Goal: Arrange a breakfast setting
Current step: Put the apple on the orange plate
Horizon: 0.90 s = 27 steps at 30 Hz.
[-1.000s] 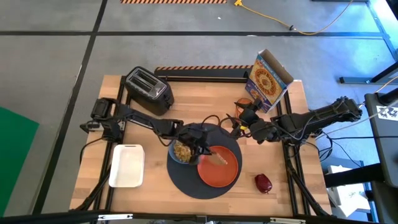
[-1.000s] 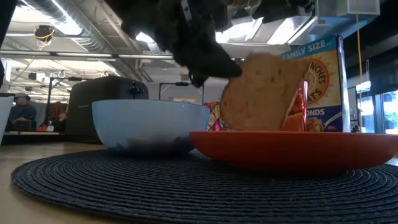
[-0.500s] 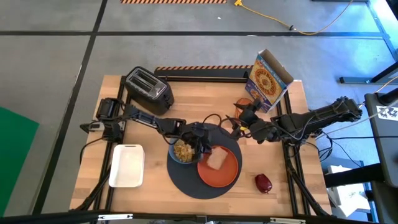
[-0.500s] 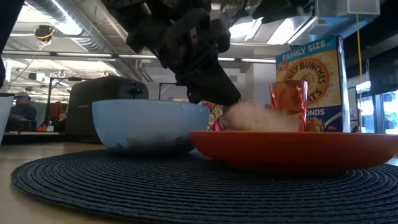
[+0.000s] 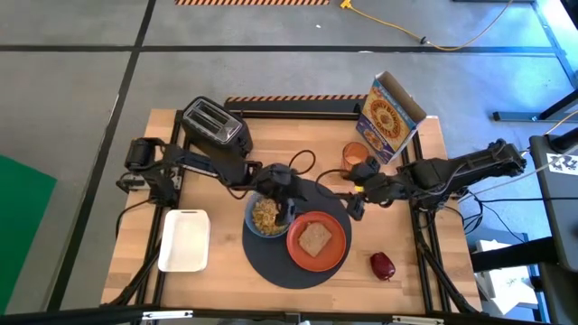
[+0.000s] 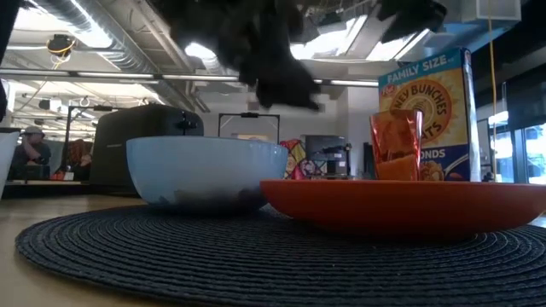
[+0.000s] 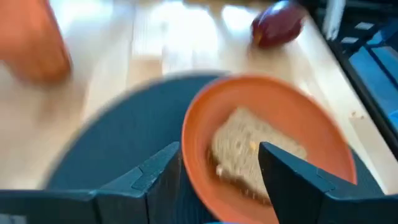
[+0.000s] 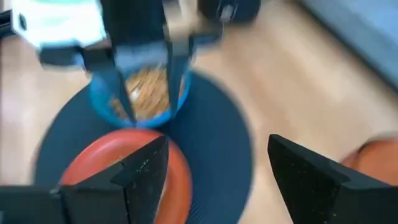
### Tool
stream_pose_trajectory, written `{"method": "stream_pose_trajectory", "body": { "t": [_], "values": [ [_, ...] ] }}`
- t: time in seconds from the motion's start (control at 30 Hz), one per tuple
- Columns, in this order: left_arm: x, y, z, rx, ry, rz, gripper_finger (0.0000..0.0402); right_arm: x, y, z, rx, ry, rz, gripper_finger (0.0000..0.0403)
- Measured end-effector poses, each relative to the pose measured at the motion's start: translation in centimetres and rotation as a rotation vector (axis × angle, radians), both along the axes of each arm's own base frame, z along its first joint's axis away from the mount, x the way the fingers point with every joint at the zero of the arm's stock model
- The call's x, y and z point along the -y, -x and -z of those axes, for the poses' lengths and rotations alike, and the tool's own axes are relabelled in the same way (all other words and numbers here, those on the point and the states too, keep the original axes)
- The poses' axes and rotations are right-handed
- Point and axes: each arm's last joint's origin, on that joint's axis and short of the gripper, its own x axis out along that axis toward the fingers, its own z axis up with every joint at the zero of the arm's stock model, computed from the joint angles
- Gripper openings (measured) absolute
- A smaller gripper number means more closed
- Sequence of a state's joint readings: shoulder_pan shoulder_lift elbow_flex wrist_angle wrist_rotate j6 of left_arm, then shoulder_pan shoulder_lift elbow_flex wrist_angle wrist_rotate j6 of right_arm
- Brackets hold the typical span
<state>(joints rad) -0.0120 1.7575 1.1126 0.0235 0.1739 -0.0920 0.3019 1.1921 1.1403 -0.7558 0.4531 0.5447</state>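
A round dark-grey mat carries a blue bowl of cereal and an orange plate. A brown toast slice lies flat on the plate. The dark-red fruit rests on the wood to the plate's right, and the orange cup stands behind the mat. My left gripper hangs open over the bowl's right rim, clear of the toast. My right gripper hovers open above the mat's far right edge, pointing down at the mat.
A cereal box stands at the far right behind the cup, a black toaster at the far left. A white tray lies at the near left. Bare wood shows around the fruit and in front of the mat.
My left gripper has let go of the toast, risen and drawn back toward the table's left, over the bowl. The toast, which stood tilted on its edge on the plate, has fallen flat. My right gripper has turned and tipped down toward the mat.
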Motion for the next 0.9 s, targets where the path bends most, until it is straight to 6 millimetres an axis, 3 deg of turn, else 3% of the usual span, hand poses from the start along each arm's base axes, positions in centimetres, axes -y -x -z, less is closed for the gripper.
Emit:
{"method": "stream_pose_trajectory", "body": {
  "t": [0.17, 0.33, 0.7, 0.9],
  "values": [
    [2.2, 0.3, -1.8, 0.113, -0.186, 0.1, 0.0209, -1.6, 1.0, 2.3, -0.138, -0.161, 0.044, 0.0266],
    [3.9, 0.0, -1.5, 0.172, -0.252, 0.181, 0.0209, -5.5, 2.5, 5.0, -0.254, -0.291, 0.106, 0.0266],
    [2.4, -1.6, -1.2, 0.31, -0.272, 0.178, 0.0209, -13.9, 7.2, 7.3, -0.368, -0.669, 0.342, 0.0265],
    [1.2, -2.6, 0.6, 0.334, -0.286, 0.195, 0.0209, -18.0, 9.5, 10.0, -0.523, -0.776, 0.493, 0.0232]
  ]
}}
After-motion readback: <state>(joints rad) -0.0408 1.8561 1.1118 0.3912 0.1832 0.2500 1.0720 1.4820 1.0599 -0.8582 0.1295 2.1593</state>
